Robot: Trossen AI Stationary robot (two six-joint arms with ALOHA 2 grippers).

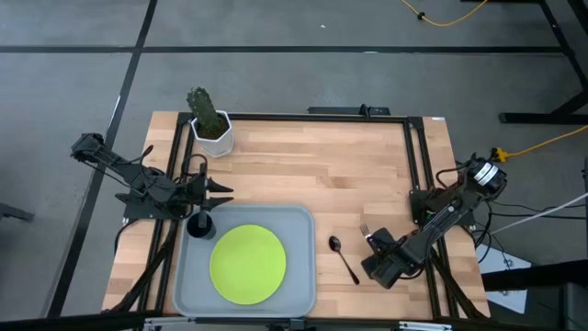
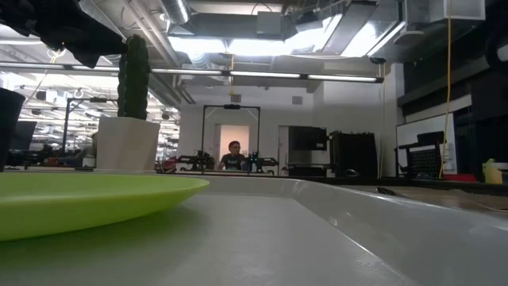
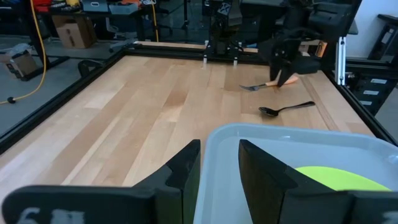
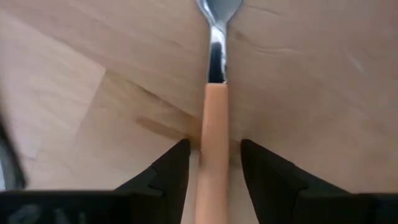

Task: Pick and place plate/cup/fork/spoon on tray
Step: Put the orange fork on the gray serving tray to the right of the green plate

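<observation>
The lime-green plate point(image 1: 248, 264) lies flat in the light-grey tray point(image 1: 303, 221) at the table's near edge. The black cup point(image 1: 200, 223) stands upright at the tray's far left corner. My left gripper point(image 1: 228, 191) hovers open just beyond that corner, empty, and the left wrist view point(image 3: 219, 146) shows it above the tray rim. The orange-handled fork point(image 1: 365, 230) lies flat on the wood to the right of the tray. My right gripper point(image 4: 214, 146) is open, with one finger on either side of the fork's handle point(image 4: 213, 118) and a gap on both sides. The dark spoon point(image 1: 344, 258) lies flat between the fork and the tray.
A white pot with a cactus point(image 1: 210, 129) stands at the table's far left. Bare wood lies between the pot, the tray and the fork. Black rails run along the table's left, right and far edges. A person shows far off in the room point(image 2: 234, 157).
</observation>
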